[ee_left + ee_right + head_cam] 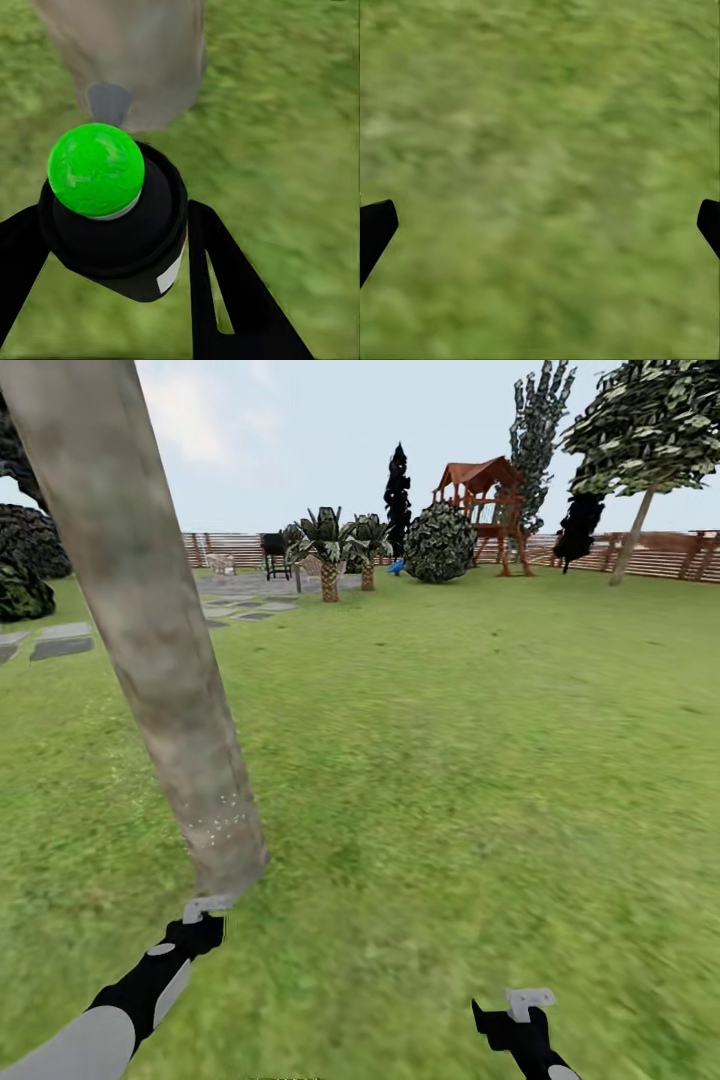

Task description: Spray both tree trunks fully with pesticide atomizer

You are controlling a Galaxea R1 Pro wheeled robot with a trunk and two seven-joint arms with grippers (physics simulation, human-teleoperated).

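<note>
My left gripper (112, 251) is shut on the pesticide atomizer (97, 169), a black canister with a bright green ball top. Its grey nozzle (109, 101) points at the foot of a thick pale tan-grey tree trunk (142, 52) close ahead. In the head view that trunk (150, 620) leans up to the top left, with white pesticide specks (222, 822) low on the bark, and the left gripper (203, 925) sits just below its base. The second tree (640, 510) stands far off at the right by the fence. My right gripper (500, 1022) hangs open over grass (540, 150).
Lawn (470, 740) stretches ahead and to the right. At the back stand a brown slat fence (650, 555), a red-roofed play tower (485, 510), a round bush (438, 542), small palms (328, 545) and a black grill (275, 555). Grey stepping stones (62, 642) and dark bushes (25, 560) lie to the left.
</note>
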